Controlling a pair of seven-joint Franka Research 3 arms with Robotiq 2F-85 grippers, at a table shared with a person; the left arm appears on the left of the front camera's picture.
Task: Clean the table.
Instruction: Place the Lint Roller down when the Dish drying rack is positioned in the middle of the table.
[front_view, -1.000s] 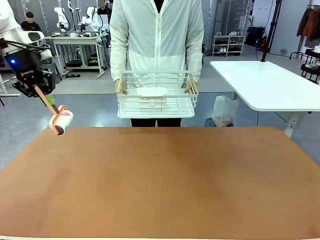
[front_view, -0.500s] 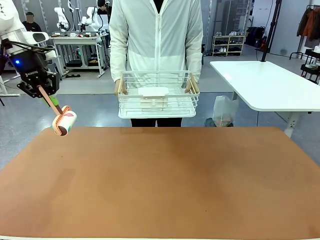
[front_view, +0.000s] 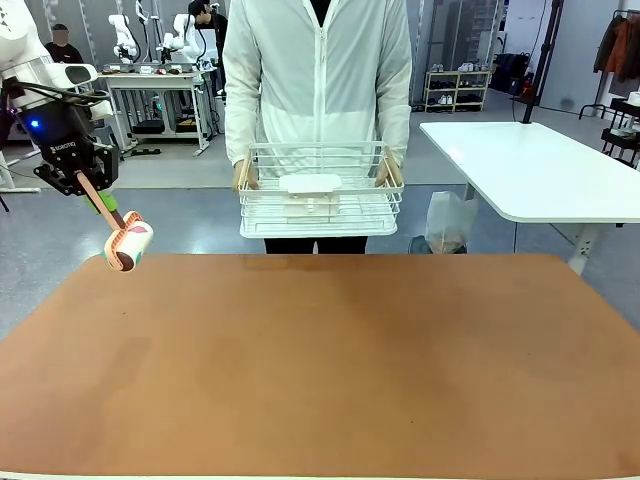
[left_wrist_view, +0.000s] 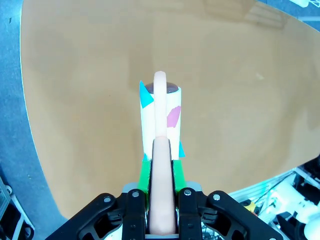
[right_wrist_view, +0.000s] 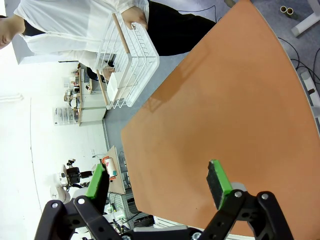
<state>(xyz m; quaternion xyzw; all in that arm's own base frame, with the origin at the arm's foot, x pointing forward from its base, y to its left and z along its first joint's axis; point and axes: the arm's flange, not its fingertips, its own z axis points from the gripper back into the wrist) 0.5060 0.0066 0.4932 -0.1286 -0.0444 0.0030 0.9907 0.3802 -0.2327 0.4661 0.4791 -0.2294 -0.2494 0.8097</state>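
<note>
Left claw (front_view: 88, 186) clamped on pink handle of lint roller (front_view: 129, 243), above far-left corner of table (front_view: 320, 380). Roller head hangs just over that corner, tilted, apart from tabletop; in left wrist view roller (left_wrist_view: 160, 120) sits straight between green pads. Right claw (right_wrist_view: 160, 187) spread wide, empty, over table. Table fills near ground in front view. Person (front_view: 317, 80) stands beyond table's far edge, holding white wire basket (front_view: 320, 195) with both hands.

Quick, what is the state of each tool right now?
Left tool: shut on the lint roller handle.
Right tool: open, holding nothing.
</note>
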